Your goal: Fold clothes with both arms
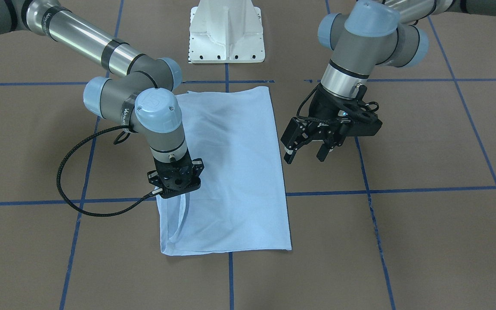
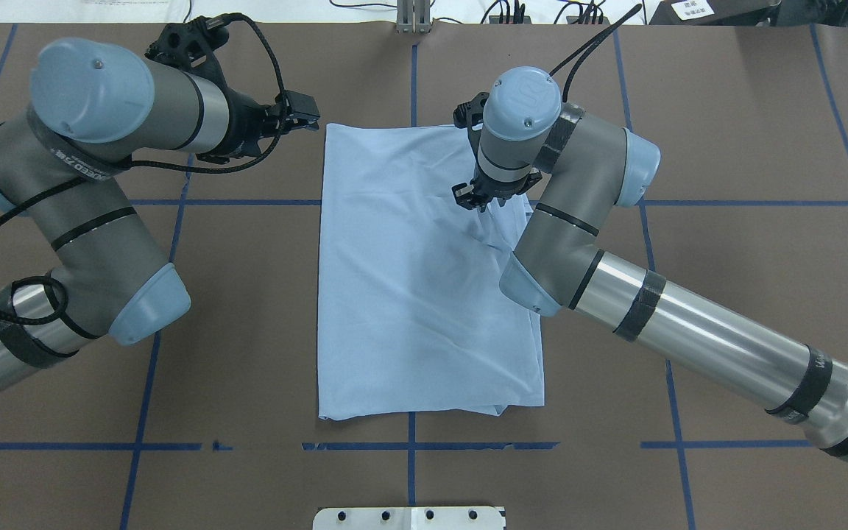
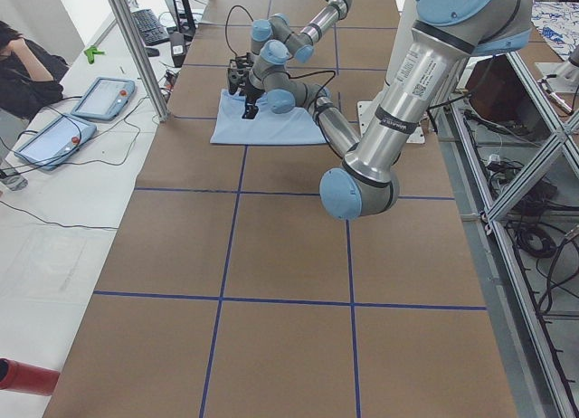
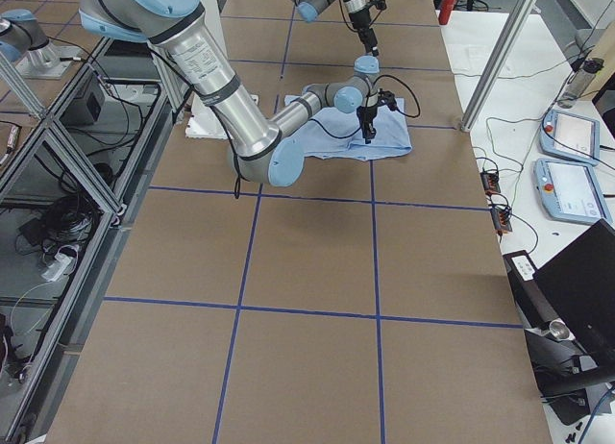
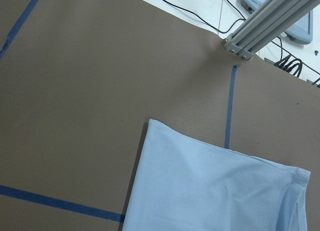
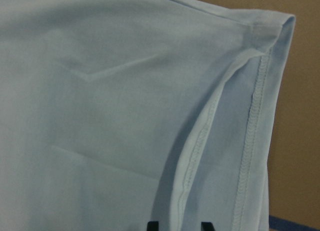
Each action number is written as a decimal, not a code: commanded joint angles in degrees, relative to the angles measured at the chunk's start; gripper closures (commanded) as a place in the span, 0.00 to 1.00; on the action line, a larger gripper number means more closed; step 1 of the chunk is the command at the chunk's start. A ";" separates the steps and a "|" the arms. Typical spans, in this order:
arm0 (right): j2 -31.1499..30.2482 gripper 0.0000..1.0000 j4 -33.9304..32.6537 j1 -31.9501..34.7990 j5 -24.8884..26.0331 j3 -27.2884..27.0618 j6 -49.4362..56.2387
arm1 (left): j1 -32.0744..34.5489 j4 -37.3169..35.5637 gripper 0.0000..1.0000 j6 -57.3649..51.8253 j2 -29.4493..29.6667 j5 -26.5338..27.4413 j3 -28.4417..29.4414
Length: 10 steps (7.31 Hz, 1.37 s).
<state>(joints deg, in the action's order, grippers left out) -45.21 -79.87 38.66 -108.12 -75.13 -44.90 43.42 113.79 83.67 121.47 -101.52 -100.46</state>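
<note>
In the front-facing view the right arm (image 1: 101,51) is reaching in from the upper left, its wrist bending straight down so that the right gripper (image 1: 175,183) is pointing onto the T-shirt (image 1: 239,172) near the cloth's left edge — the wrist body is hiding the jaws there, and the right wrist camera is showing only two black fingertips (image 6: 152,225) a little apart over a stitched hem (image 6: 252,141), so I cannot tell whether they are pinching cloth. The shirt is lying folded into a long rectangle at mid-frame on the brown table (image 1: 403,241), below the white pedestal (image 1: 226,34). At the right, the left arm (image 1: 373,38) is angling the left gripper (image 1: 306,155) down just beside the shirt's right edge, jaws spread wide and empty, clear of the cloth.
</note>
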 commanded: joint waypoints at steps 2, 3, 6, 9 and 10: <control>2.04 0.62 0.68 0.01 -0.07 3.49 0.08 | 0.00 -0.06 0.00 0.00 -0.01 0.10 -0.17; 2.40 0.62 1.20 0.01 -0.07 4.46 0.08 | 0.00 -0.06 0.00 0.00 -0.01 0.10 -0.17; 2.49 0.94 1.91 0.53 -0.42 5.17 0.43 | 0.17 -0.06 0.00 0.00 0.08 0.01 -0.17; 2.06 1.00 1.82 3.61 -4.02 5.08 3.58 | 0.09 0.03 0.00 0.08 0.08 0.01 -0.08; 1.44 1.00 1.91 3.87 -3.94 5.08 4.64 | 0.09 0.03 0.00 0.09 0.17 0.09 -0.08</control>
<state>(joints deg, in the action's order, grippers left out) -43.16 -78.03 41.95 -111.66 -70.03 -41.62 43.54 113.82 83.73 121.58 -101.49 -100.56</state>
